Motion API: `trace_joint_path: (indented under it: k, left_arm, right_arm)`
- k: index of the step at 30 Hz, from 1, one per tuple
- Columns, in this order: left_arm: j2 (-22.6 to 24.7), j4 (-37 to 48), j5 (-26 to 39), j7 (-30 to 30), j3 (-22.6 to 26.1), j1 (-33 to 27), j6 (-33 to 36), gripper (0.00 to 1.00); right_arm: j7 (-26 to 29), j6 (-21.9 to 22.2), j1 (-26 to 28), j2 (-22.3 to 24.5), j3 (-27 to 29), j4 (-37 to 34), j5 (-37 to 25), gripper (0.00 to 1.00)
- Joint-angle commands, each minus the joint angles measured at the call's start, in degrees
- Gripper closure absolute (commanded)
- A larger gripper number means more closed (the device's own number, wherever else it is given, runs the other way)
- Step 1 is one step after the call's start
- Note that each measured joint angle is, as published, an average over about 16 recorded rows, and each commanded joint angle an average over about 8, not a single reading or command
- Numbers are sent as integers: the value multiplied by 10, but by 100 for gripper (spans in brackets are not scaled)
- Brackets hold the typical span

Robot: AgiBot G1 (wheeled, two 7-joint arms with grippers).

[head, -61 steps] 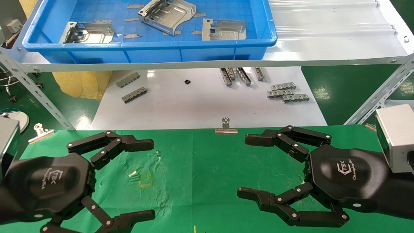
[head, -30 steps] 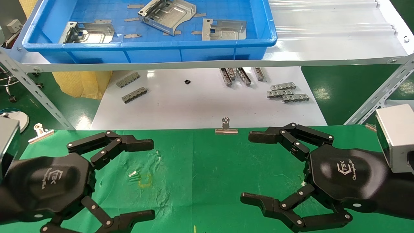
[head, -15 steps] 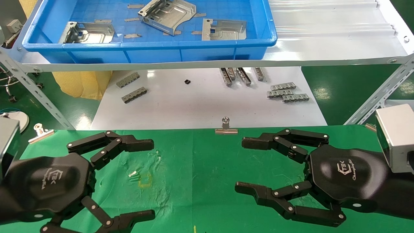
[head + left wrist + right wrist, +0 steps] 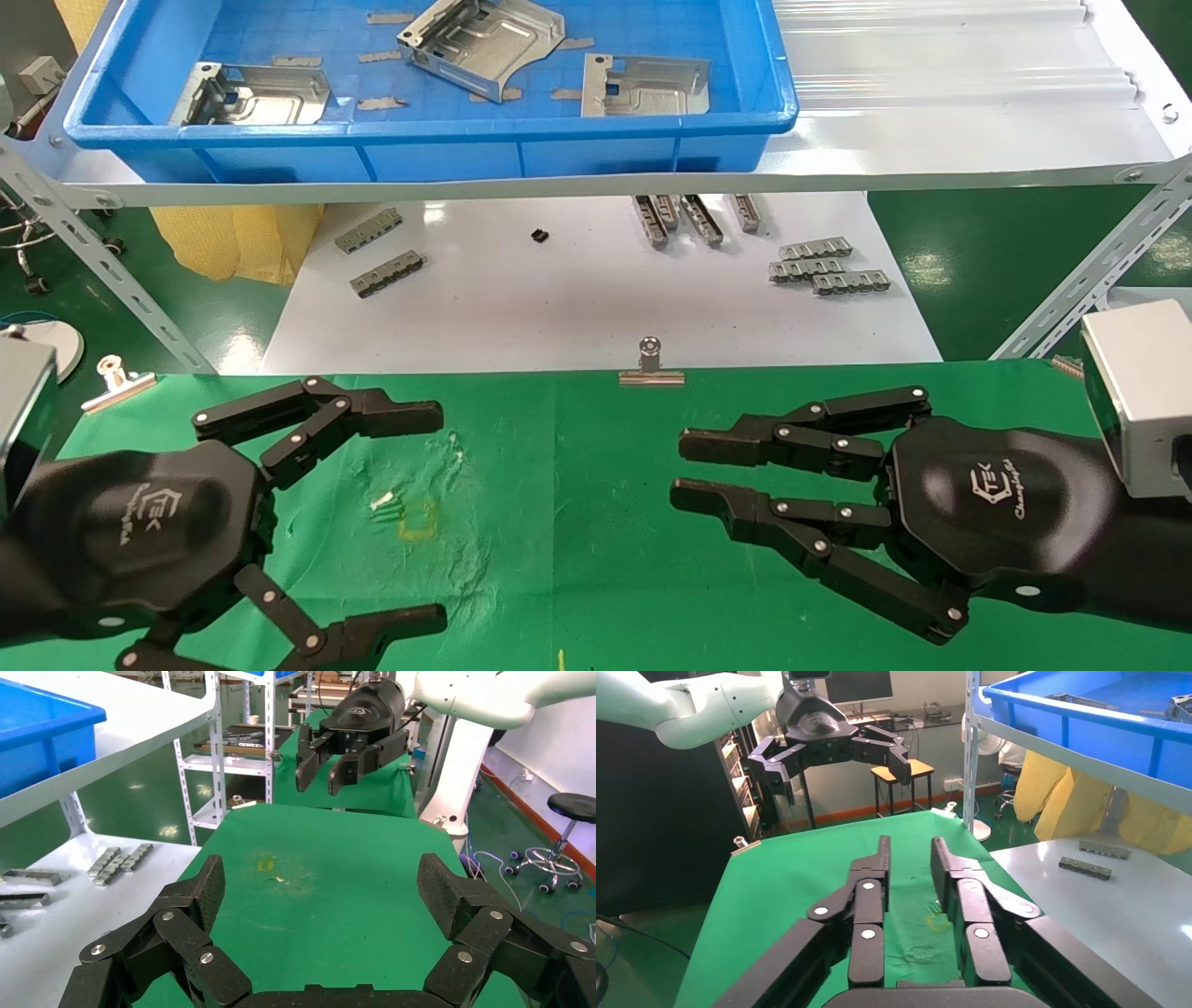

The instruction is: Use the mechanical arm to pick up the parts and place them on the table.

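Observation:
Three silver sheet-metal parts (image 4: 251,93) (image 4: 484,39) (image 4: 644,86) lie in the blue tray (image 4: 419,132) on the raised shelf at the back. Both grippers hover high over the green table (image 4: 577,485), far from the parts. My left gripper (image 4: 430,517) (image 4: 320,888) is wide open and empty. My right gripper (image 4: 687,469) (image 4: 910,850) has its fingers drawn almost parallel, with a narrow gap and nothing between them. Each wrist view shows the other arm's gripper across the cloth: the right one (image 4: 325,776) and the left one (image 4: 835,766).
A glossy white board (image 4: 577,298) lies below the shelf, with small grey toothed strips (image 4: 377,228) (image 4: 829,264) (image 4: 694,216). Silver binder clips (image 4: 651,365) (image 4: 116,377) grip the cloth's far edge. Slanted metal shelf struts (image 4: 102,270) (image 4: 1090,280) stand at both sides.
My right gripper's fingers have swung from wide open to a narrow gap. The left gripper and the parts have not moved.

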Motion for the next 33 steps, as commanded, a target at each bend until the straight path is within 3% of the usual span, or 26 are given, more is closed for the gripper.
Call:
trace_joint_path:
  k: [1,18,26,33]
  left_arm:
    - [0,0,0,0,0,0,0,0]
    - [3,9,4,-6,-1,-24,-3,0]
    - [51,88,69,-5,18,-171,-19,0]
    - [153,283,176,20,67,-343,-59,0]
  right_arm:
    - [0,0,0,0,0,0,0,100]
    - [0,0,0,0,0,0,0,100]
    - [0,0,0,0,0,0,0,100]
    - [0,0,0,0,0,0,0,100]
